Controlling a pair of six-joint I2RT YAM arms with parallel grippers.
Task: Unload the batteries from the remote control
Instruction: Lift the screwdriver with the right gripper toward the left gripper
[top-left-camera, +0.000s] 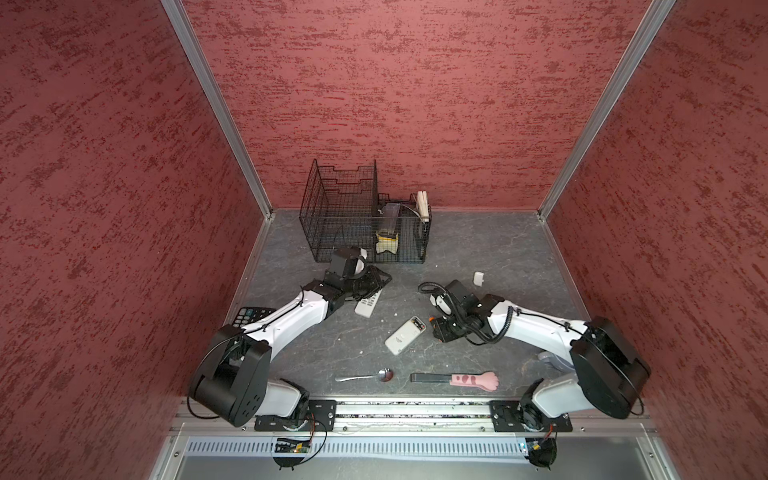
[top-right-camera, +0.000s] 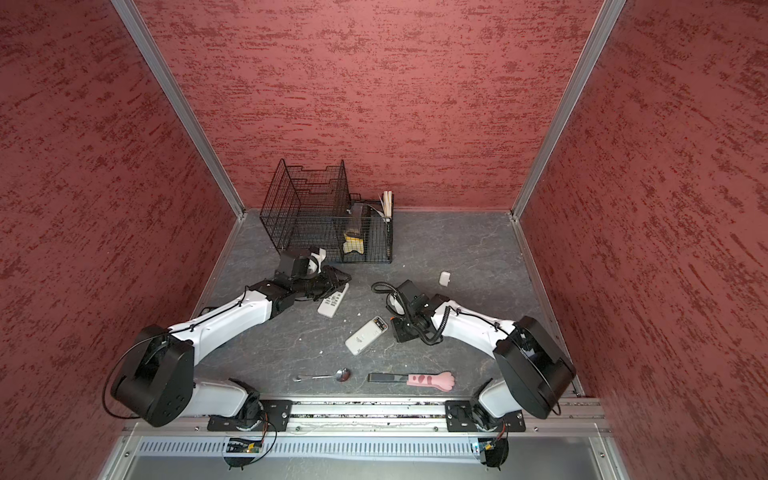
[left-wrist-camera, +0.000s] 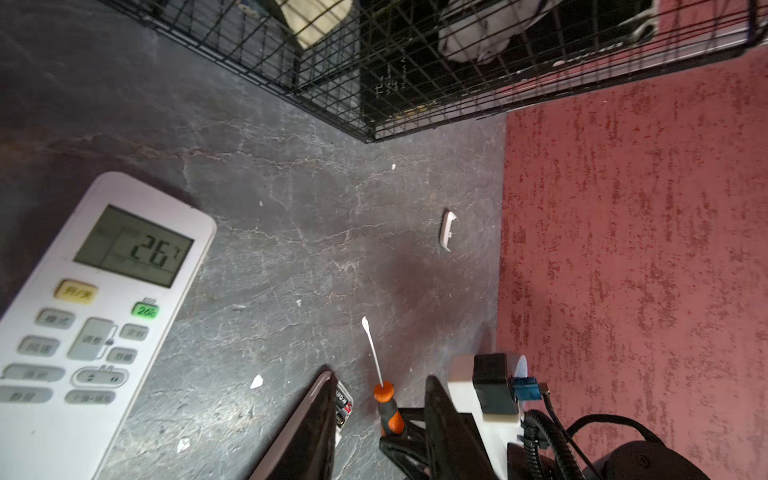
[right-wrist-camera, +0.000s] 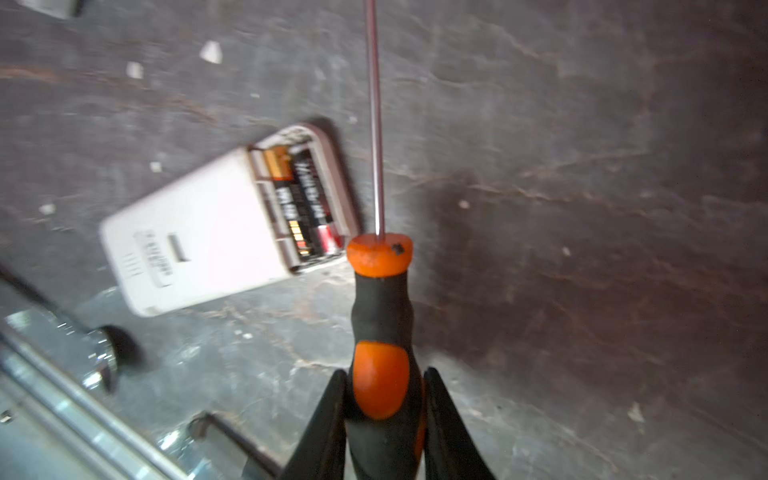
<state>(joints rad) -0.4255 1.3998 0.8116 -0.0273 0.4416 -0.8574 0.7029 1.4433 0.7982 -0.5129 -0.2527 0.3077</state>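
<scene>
A white remote control (top-left-camera: 401, 338) (right-wrist-camera: 195, 232) lies face down at the floor's middle with its battery compartment open. Two black batteries (right-wrist-camera: 303, 199) (top-left-camera: 417, 323) sit side by side inside it. My right gripper (right-wrist-camera: 384, 372) (top-left-camera: 436, 328) is shut on the orange-and-black screwdriver (right-wrist-camera: 380, 316) handle; the shaft runs past the remote's open end, beside it. A second white remote (top-left-camera: 368, 305) (left-wrist-camera: 95, 316) lies face up with its display lit. My left gripper (left-wrist-camera: 379, 378) (top-left-camera: 384, 279) hovers by that remote's display end, jaws apart, nothing between them.
A small white cover piece (top-left-camera: 478, 278) (left-wrist-camera: 449, 230) lies at the right. A black wire basket (top-left-camera: 361, 216) stands at the back. A spoon (top-left-camera: 365, 377) and a pink paw-shaped tool (top-left-camera: 457, 380) lie near the front rail. A calculator (top-left-camera: 249, 316) sits under the left arm.
</scene>
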